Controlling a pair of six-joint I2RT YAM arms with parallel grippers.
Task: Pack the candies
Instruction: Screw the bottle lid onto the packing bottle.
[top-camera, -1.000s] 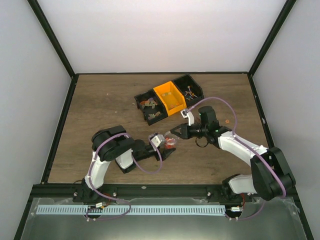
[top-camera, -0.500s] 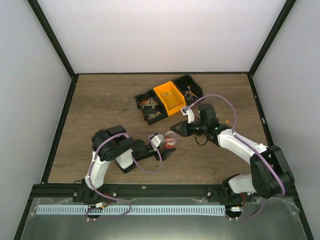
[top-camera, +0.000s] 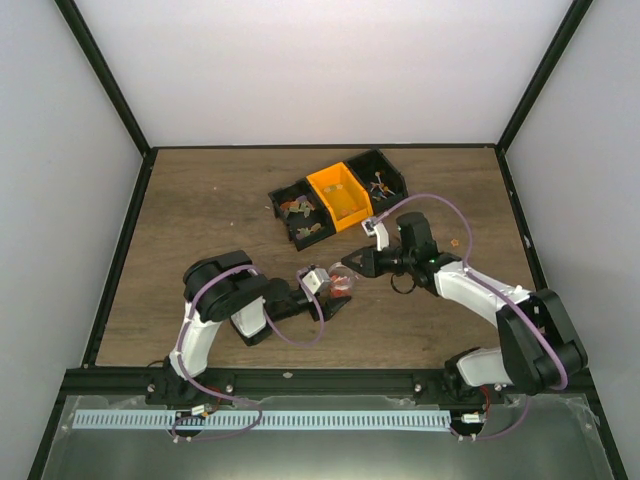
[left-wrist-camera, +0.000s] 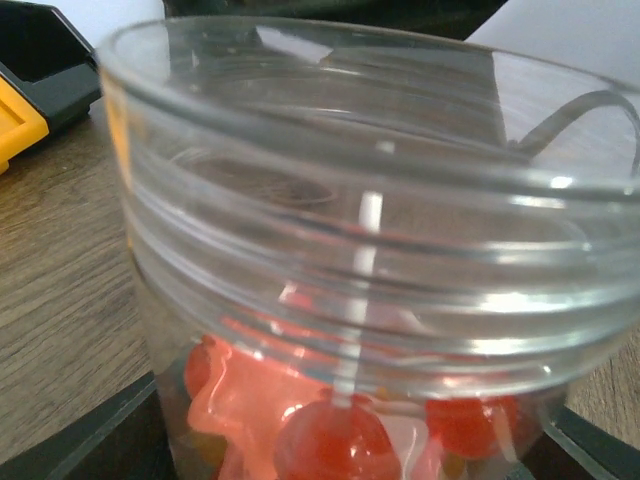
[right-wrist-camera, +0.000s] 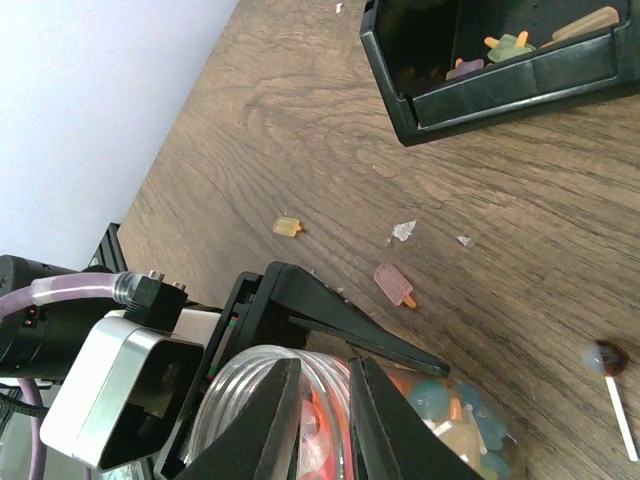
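Observation:
My left gripper (top-camera: 335, 290) is part open around a small clear cup (top-camera: 343, 285) with a threaded neck, which fills the left wrist view (left-wrist-camera: 370, 250). Red and orange candies (left-wrist-camera: 330, 440) lie in the cup's bottom. Blue and white candies (right-wrist-camera: 450, 420) show through its wall. My right gripper (top-camera: 350, 268) is at the cup's mouth. In the right wrist view its fingers (right-wrist-camera: 325, 365) are over the cup's clear round rim (right-wrist-camera: 235, 385). The left gripper's black fingers (right-wrist-camera: 360, 335) lie alongside the cup.
A black bin (top-camera: 300, 215), an orange bin (top-camera: 338, 195) and another black bin (top-camera: 380, 180) stand in a row behind, with sweets in the black ones (right-wrist-camera: 500, 60). Loose sweets lie on the wood: a yellow one (right-wrist-camera: 287, 227), a pink one (right-wrist-camera: 393, 285) and a lollipop (right-wrist-camera: 605, 358).
My right gripper has stayed at the cup's mouth. The left arm has stayed still.

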